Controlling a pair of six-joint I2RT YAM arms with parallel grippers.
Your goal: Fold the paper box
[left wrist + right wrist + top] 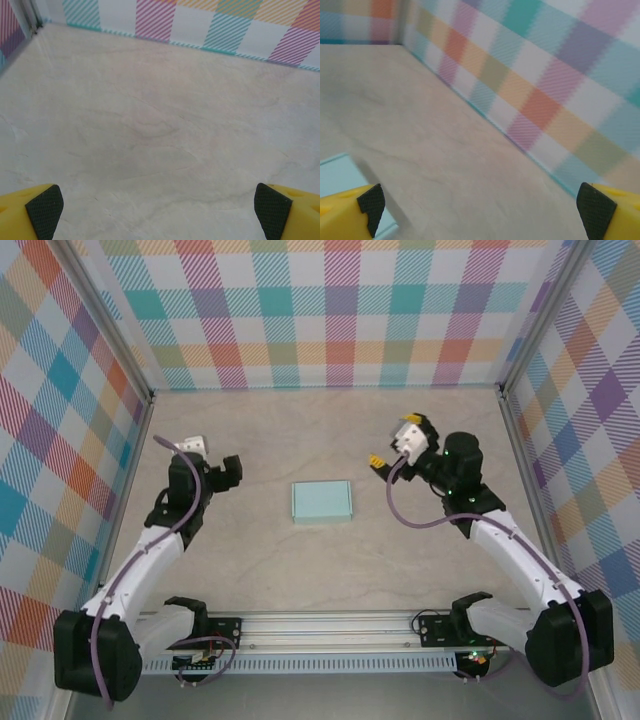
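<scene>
- The paper box [322, 502] is seen at the centre of the overhead frame, lying flat on the surface [300, 430]. It is a small, shallow rectangle of thin, pale aqua card.
- No loose flaps are made out around it, so the folding is judged to be done or nearly done. Finer detail cannot be told.
- The right gripper [392, 440] is held to the upper right of the box, near it but apart. Its jaws are spread wide with nothing between them, and a corner of the box is caught at the lower left of its wrist view.
- The left gripper [185, 445] is held well apart at the left, its jaws likewise wide and empty. The box is thereby judged to be left free.
- The surface is matte, beige and faintly veined like stone. It is enclosed by pastel checked walls [340, 310].
</scene>
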